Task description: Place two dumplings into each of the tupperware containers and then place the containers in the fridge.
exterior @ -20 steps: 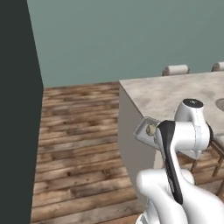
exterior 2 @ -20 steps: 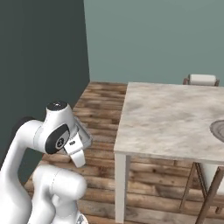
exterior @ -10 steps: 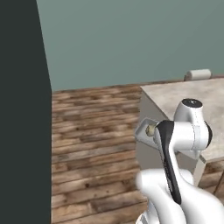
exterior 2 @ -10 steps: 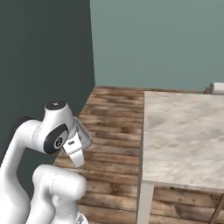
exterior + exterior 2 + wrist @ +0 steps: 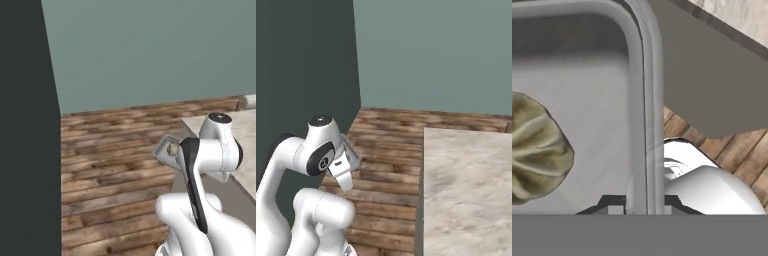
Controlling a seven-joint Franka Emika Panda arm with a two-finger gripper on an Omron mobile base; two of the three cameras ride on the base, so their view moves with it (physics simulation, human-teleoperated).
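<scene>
Tupperware container (image 5: 602, 100) rim between the shut jaws, dumpling (image 5: 537, 147) inside.

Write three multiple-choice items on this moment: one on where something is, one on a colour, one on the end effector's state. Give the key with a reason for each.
1. In the hand view, where does the dumpling lie?
A. Inside the tupperware container
B. On the wooden floor
C. On the marble table

2. What colour is the wall behind the floor?
A. Bright red
B. Muted grey-green
C. Yellow

3. What is the end effector doing?
A. Standing wide open over the floor
B. Shut on the container's rim
C. Pinching the dumpling

Key: 1 A, the dumpling rests on the tray's flat bottom within the raised rim. 2 B, both base views show a dull grey-green wall. 3 B, the hand view shows the rim running down between the two finger tips.
</scene>
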